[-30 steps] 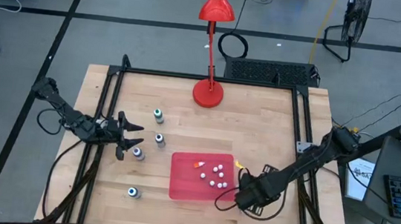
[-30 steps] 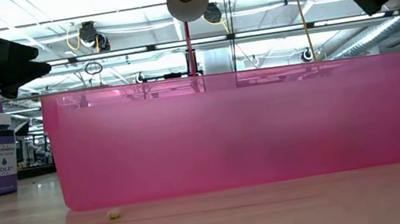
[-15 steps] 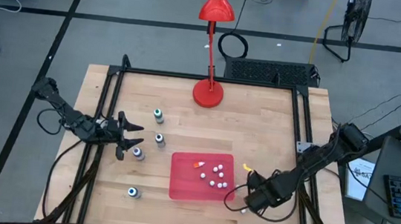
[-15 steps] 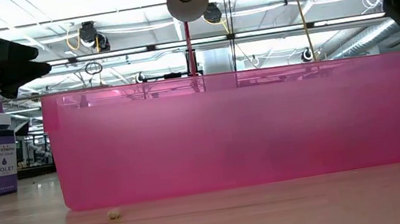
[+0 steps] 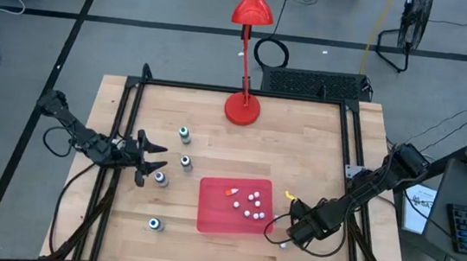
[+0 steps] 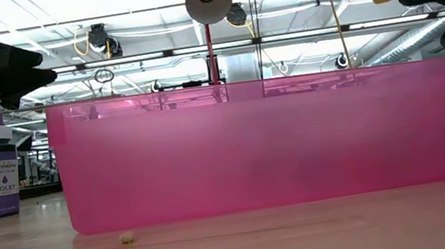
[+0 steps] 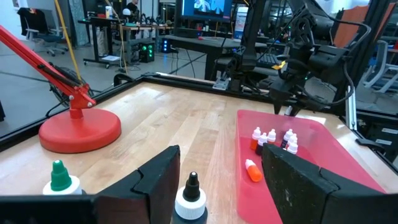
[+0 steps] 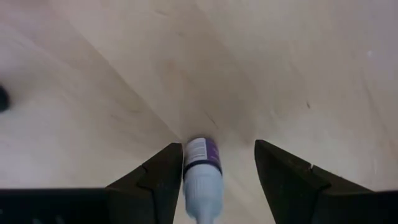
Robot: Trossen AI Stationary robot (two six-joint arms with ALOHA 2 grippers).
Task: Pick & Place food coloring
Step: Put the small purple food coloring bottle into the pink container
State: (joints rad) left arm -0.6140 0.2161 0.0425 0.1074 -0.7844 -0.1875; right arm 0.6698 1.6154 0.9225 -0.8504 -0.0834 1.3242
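A small bottle (image 8: 202, 171) standing on the wooden table (image 5: 301, 146) is framed between the spread fingers of the right gripper (image 8: 214, 180), beside the red tray (image 5: 211, 215). The left gripper (image 5: 150, 161) is part open and empty above the table.

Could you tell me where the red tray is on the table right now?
In the high view, the red tray lies right of centre toward the near edge, with the right gripper just off its right side.

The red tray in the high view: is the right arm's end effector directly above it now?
No. The right end effector is off the red tray, over bare wood beside the tray's right edge.
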